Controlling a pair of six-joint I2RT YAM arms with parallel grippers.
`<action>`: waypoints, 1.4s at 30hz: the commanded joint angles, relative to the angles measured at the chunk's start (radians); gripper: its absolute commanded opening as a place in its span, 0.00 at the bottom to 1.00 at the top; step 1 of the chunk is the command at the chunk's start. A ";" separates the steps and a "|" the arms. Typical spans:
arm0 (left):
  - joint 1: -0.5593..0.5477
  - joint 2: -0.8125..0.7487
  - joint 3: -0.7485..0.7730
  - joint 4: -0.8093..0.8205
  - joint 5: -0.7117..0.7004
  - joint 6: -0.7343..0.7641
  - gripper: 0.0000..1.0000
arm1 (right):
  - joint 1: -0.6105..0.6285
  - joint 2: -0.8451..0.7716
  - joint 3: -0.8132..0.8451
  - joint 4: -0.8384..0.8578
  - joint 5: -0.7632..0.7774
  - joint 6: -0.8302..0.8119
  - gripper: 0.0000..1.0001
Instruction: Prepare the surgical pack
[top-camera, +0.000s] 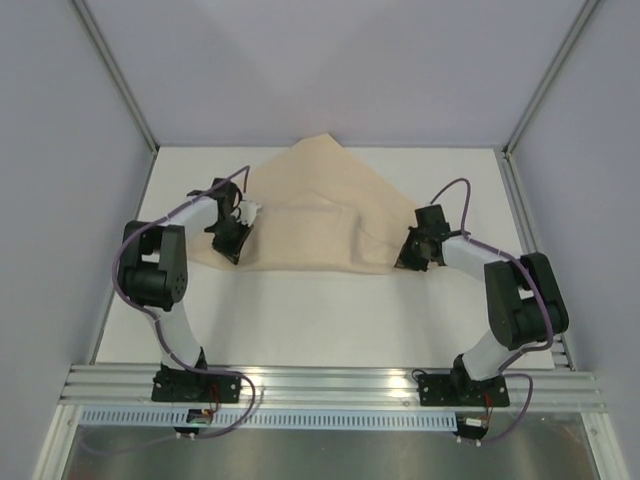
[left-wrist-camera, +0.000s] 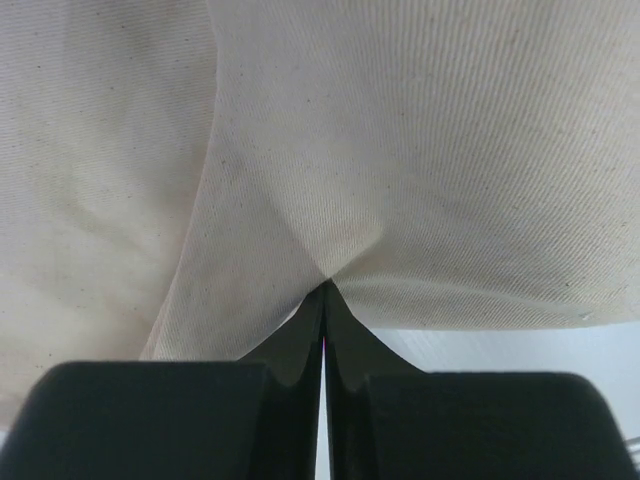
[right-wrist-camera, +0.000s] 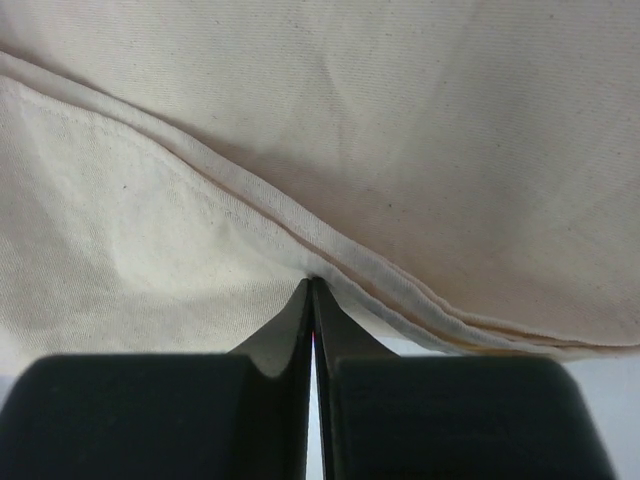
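I count one tan cloth sheet (top-camera: 320, 215), one white table (top-camera: 330, 320), and two of my own: left gripper (left-wrist-camera: 323, 295), right gripper (right-wrist-camera: 313, 288).

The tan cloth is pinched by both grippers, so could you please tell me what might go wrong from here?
The left gripper and right gripper each hold the tan cloth by only a small pinch at the very tip, so it may slip out when pulled. Uneven pulling could skew or bunch it on the table.

The cloth sheet (top-camera: 320, 215) lies on the table (top-camera: 330, 320), toward its back.
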 joint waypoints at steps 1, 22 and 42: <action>0.004 -0.067 -0.028 0.090 0.005 0.015 0.05 | 0.002 -0.028 -0.001 0.003 0.001 -0.009 0.01; 0.006 -0.049 -0.055 0.119 -0.069 0.013 0.06 | -0.154 -0.052 -0.134 0.060 -0.038 -0.013 0.01; 0.006 -0.153 0.093 0.002 0.102 -0.011 0.12 | -0.377 -0.065 -0.062 0.063 -0.112 0.069 0.66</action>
